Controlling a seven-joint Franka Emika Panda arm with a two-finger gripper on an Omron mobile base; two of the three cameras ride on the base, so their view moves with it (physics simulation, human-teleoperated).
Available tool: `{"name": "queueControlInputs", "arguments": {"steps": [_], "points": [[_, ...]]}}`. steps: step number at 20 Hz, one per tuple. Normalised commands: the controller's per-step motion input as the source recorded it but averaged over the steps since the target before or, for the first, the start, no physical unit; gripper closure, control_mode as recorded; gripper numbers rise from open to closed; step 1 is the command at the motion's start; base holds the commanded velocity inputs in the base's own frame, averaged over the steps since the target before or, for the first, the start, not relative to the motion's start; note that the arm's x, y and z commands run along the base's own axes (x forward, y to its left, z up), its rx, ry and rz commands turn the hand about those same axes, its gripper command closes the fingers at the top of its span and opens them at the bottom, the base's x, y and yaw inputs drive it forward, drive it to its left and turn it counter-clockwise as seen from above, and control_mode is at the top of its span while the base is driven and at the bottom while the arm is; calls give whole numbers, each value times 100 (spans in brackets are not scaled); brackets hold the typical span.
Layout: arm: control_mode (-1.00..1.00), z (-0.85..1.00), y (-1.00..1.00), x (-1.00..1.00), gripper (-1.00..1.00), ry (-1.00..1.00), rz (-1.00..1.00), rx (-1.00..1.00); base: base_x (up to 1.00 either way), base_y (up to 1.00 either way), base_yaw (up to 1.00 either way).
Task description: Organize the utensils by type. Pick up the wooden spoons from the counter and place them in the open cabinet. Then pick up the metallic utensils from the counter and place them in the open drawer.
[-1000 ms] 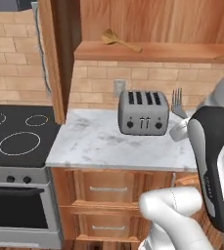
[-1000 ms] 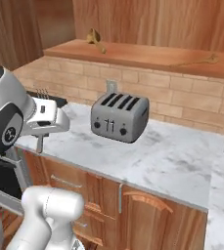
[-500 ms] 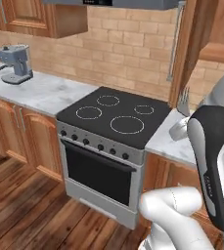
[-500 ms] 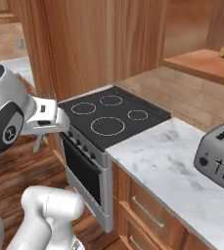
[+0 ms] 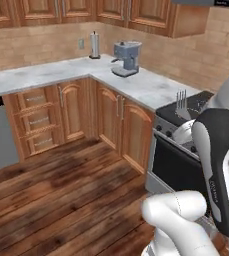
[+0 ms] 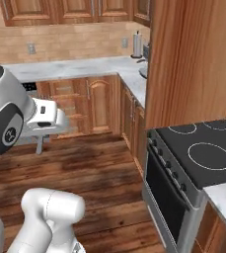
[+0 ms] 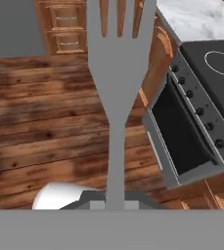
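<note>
So the gripper (image 7: 114,204) is clamped on the handle of the flat silver-grey fork (image 7: 117,93), its four tines sticking up above the hand (image 5: 181,98), carried over the dark wood-plank floor (image 7: 45,132) next to the black glass-top stove (image 6: 203,158) and marble counter (image 5: 86,70).

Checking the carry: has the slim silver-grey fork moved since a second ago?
Yes. Carried along with the base: the slim silver-grey fork showed off the black stove's right end before, and now shows over its left end.
</note>
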Motion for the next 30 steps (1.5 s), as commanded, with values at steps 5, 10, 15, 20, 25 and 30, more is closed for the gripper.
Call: {"name": "queueControlInputs", "arguments": {"steps": [5,10,15,20,25,30], "points": [[100,0,0,0,100,0,0,0,42,78,60],[100,0,0,0,100,0,0,0,66,54,48],[100,0,0,0,100,0,0,0,67,31,16],[100,0,0,0,100,0,0,0,51,22,0],[100,0,0,0,100,0,0,0,94,28,13],[100,0,0,0,100,0,0,0,99,49,23]]}}
